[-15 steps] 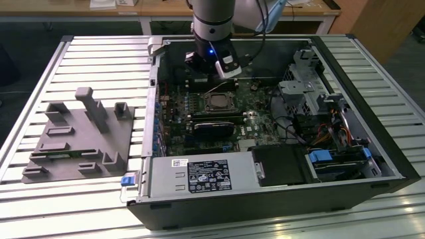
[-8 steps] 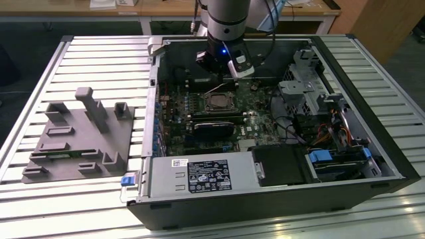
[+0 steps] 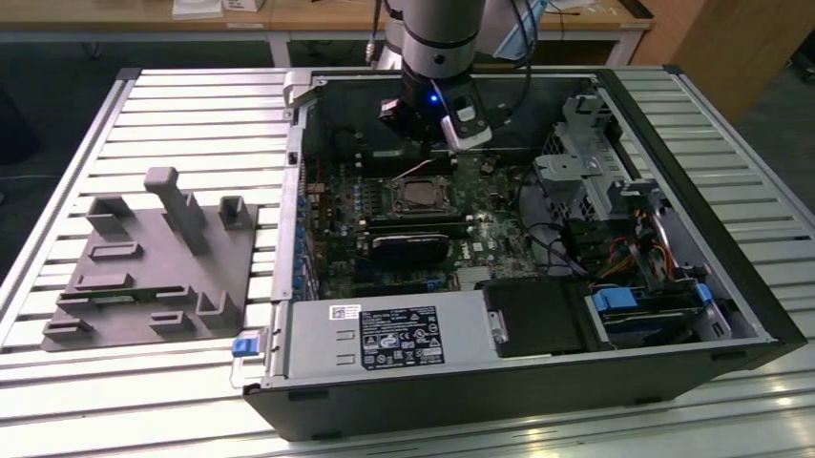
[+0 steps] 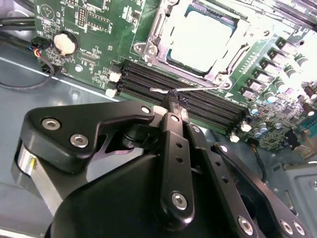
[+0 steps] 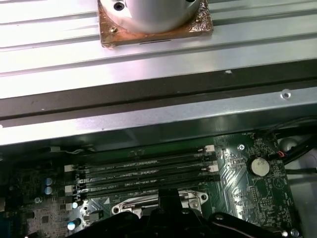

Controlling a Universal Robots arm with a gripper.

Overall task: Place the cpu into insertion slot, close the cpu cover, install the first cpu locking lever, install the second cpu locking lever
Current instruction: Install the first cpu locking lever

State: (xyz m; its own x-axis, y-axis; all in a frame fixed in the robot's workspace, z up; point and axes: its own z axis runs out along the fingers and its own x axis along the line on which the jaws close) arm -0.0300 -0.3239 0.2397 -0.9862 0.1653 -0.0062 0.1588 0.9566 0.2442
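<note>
On my screens the room is a workshop with pale wooden desks (image 3: 319, 19) at the back, and in front of them a wide table of ribbed aluminium slats (image 3: 191, 114). On it lies the big black computer case (image 3: 510, 391), on its side with the panel off, I think so that the green motherboard (image 3: 497, 239) faces up to the arm. Beside the case, on the exterior view's left, stands a grey plastic parts holder (image 3: 153, 258). The black gripper (image 4: 173, 99) hangs low over the board with its fingers pressed together. Its tip is at a thin silvery wire lever (image 4: 198, 89), just beside the black memory slots (image 4: 148, 79); whether it pinches or only pushes the wire, I cannot tell. The square silvery metal cpu cover (image 4: 157, 29) looks folded down around the pale silvery-tan square cpu (image 4: 200, 35), which sits in its socket.
</note>
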